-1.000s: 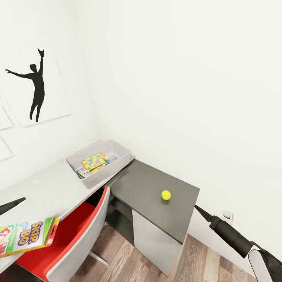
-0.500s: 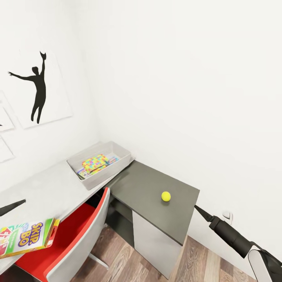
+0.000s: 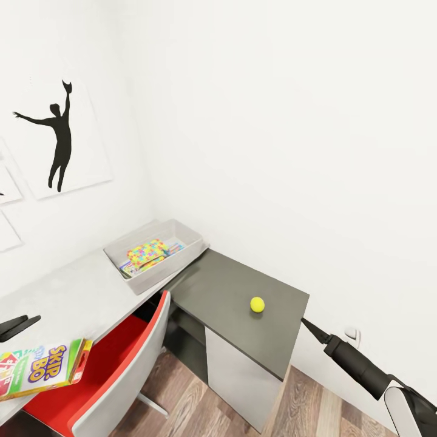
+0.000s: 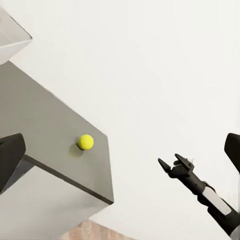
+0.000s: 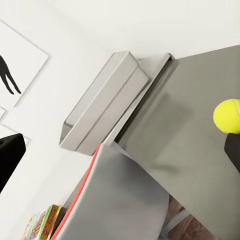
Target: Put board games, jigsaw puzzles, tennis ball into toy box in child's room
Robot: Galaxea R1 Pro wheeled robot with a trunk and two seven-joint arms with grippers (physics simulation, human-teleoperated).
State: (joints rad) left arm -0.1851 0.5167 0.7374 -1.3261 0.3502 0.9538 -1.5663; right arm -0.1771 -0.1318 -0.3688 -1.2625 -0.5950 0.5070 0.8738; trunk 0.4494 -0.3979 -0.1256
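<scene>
Tennis ball on dark lower worktop; toy box on white worktop, jigsaw puzzles inside; Skip-Bo box at near worktop edge over red chair; left gripper jaws state unclear; right gripper jaws parted, grasping nothing.

My head camera looks down and forward from high up over the desk corner. My left wrist camera faces across the dark section toward the wall; my right wrist camera looks back along it, closer in. All three share the tennis ball.
</scene>
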